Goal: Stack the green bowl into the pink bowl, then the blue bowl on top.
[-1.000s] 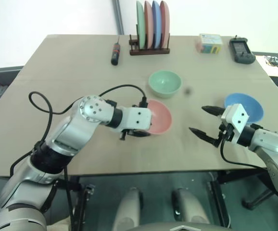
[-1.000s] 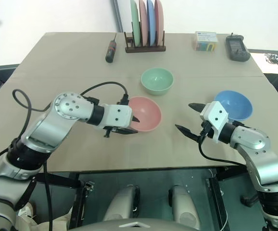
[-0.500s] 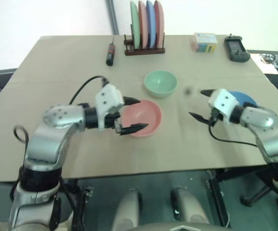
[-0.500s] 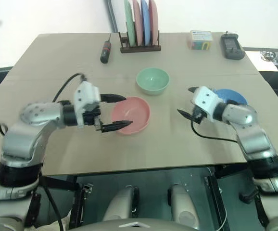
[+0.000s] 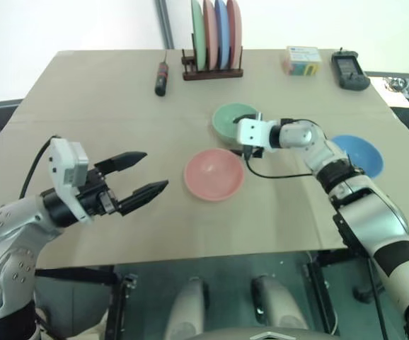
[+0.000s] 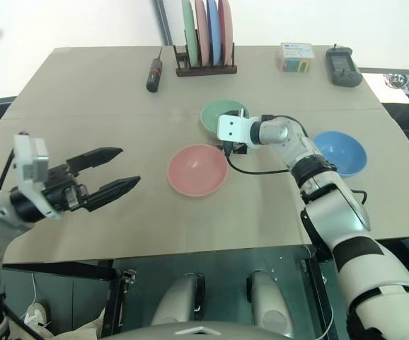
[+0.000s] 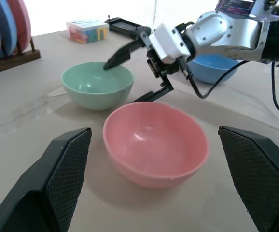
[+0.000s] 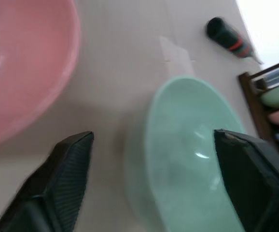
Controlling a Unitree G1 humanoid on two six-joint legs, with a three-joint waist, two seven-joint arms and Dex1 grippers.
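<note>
Straddling the green bowl's [image 5: 231, 119] rim with the right gripper's [image 7: 130, 72] fingers parted, ungrasped, while the left gripper [image 5: 142, 177] is hovering spread wide beside the pink bowl [image 5: 214, 173].

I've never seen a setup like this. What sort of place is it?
Probably a robot test lab, not a kitchen: a bare table with plain bowls, a plate rack and a screwdriver.

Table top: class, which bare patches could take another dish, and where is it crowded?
The table is bare along the robot's left, between the screwdriver and the left gripper. The near edge in front of the pink bowl is bare too. It is crowded where the right gripper straddles the green bowl rim, with the blue bowl nearby.
</note>
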